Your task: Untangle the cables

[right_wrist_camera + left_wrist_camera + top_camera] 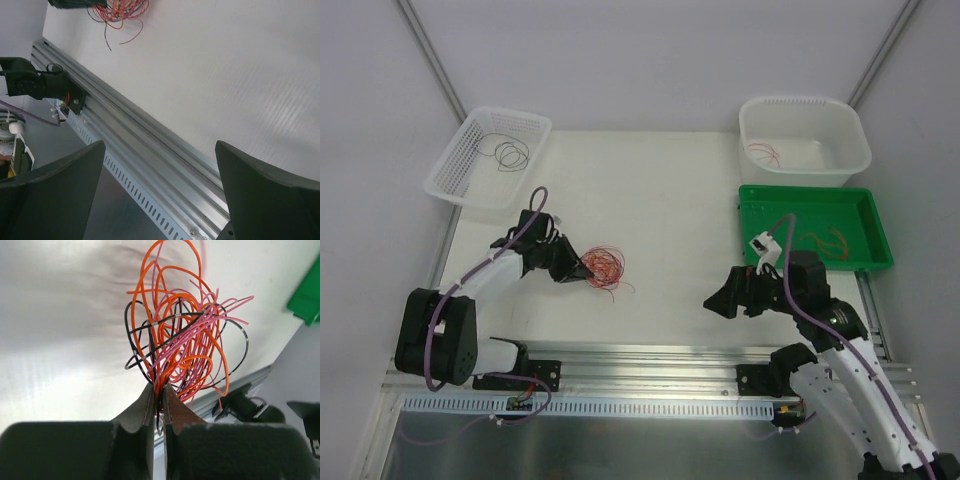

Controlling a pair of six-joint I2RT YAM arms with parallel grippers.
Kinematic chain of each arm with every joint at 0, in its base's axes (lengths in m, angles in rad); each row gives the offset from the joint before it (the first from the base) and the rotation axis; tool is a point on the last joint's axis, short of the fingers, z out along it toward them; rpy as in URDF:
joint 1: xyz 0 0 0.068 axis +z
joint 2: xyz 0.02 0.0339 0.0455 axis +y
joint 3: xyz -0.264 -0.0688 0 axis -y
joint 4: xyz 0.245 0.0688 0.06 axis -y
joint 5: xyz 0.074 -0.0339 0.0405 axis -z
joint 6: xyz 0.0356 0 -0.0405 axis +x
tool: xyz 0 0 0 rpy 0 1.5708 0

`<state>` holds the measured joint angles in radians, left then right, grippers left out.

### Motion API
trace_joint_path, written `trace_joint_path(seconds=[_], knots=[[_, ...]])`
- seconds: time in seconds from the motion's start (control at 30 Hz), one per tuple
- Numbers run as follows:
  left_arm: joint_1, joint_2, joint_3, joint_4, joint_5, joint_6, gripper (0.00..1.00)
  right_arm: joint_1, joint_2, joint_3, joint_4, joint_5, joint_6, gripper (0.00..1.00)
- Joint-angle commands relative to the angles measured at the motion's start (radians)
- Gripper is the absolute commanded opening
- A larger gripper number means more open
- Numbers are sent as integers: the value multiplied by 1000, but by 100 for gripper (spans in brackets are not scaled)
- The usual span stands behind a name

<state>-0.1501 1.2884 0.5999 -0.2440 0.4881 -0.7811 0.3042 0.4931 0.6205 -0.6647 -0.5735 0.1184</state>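
The cables (603, 267) are a tangled bundle of thin orange, pink-red and black wires lying left of the table's middle. My left gripper (582, 275) is shut on the bundle's near side; in the left wrist view the cables (185, 335) fan out in loops from between my closed fingertips (158, 388). My right gripper (723, 300) is open and empty, hovering over the table's near right part, far from the bundle. The bundle also shows at the top left of the right wrist view (120, 12).
A white mesh basket (455, 175) at the back left holds dark cables. A white tub (850, 150) at the back right holds a red cable. A green tray (756, 205) on the right holds orange cables. An aluminium rail (650, 360) runs along the near edge.
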Motion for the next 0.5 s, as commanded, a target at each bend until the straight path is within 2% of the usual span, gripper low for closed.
trace_joint_path(seconds=[0.0,0.17,0.33,0.47], knots=[[-83,43,161,-158,60,173,0,151,102,-24,212,127,67,97],[-202,114,391,-313,-116,328,0,381,341,25,341,325,119,97],[-258,170,422,-328,-146,417,0,492,472,84,477,498,161,99],[-299,178,413,-327,-183,440,0,530,567,91,612,567,207,90]])
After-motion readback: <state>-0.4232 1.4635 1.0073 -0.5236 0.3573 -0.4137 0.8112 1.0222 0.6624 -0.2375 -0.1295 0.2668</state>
